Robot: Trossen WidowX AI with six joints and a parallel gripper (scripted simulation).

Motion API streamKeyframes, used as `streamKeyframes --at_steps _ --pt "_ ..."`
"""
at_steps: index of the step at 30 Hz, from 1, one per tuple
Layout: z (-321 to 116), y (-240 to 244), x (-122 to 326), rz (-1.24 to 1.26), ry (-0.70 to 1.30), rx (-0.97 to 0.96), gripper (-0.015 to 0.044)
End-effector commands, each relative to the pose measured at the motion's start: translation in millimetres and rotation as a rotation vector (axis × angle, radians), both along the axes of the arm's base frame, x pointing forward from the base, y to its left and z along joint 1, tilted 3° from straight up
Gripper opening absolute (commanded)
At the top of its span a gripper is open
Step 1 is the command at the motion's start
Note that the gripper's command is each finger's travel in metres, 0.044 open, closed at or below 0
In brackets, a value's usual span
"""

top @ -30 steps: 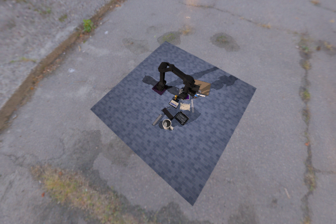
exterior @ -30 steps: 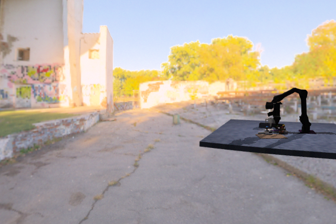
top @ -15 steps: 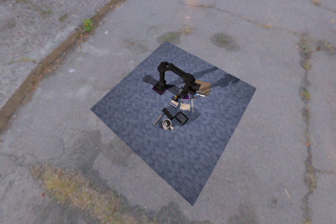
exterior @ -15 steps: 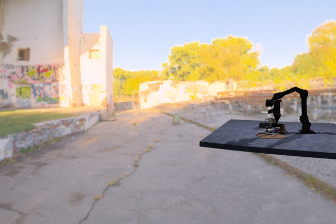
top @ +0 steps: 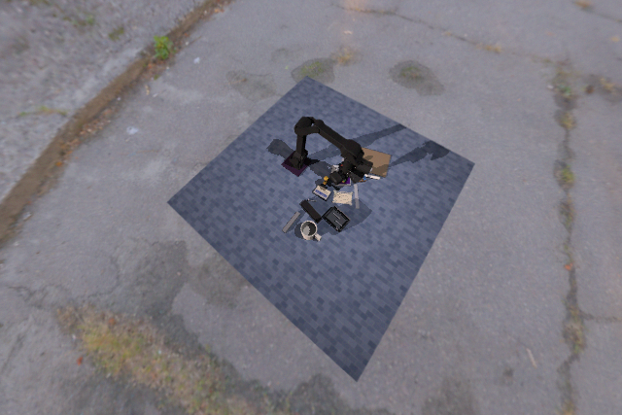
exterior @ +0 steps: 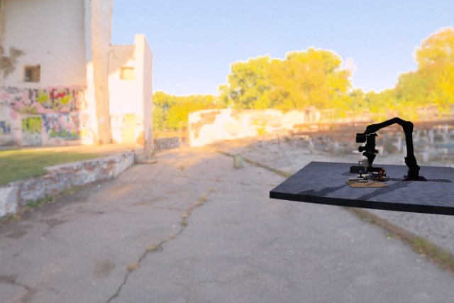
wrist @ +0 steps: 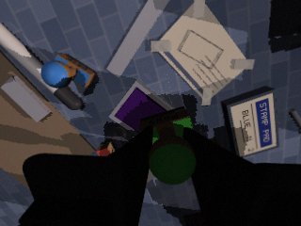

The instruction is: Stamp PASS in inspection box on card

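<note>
The claw point(top: 337, 183) point(wrist: 167, 132) has its fingers closed on the green-knobbed stamp point(wrist: 172, 162), its block overlapping the near edge of the purple ink pad point(wrist: 134, 110) in the wrist view. I can't tell whether they touch. I'd say this is the inking step; if it's inked, next comes lifting over to the card point(top: 342, 197) point(wrist: 207, 52) and squaring up with its box point(wrist: 200, 48), which looks unprinted.

The square bench point(top: 281, 259) point(exterior: 315, 196) with a blue-grey brick-patterned top carries a cream paper card point(top: 342, 197) point(wrist: 207, 52) taped at its corners, a purple ink pad point(wrist: 134, 110), a white ceramic mug point(top: 308, 229) and a black rectangular tray point(top: 336, 218).
</note>
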State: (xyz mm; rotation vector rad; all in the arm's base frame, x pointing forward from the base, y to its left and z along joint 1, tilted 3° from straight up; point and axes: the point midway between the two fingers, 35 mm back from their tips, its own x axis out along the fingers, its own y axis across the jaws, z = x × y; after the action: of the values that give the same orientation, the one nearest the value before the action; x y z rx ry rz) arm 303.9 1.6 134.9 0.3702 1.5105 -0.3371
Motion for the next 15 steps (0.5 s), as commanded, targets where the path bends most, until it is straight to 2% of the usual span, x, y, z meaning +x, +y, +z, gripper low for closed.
streamKeyframes --at_steps 1,15 --pt "1.2 -9.0 7.0 -0.117 0.002 0.007 0.0000" --pt "0.3 -51.7 28.1 -0.599 0.021 0.026 0.0000"
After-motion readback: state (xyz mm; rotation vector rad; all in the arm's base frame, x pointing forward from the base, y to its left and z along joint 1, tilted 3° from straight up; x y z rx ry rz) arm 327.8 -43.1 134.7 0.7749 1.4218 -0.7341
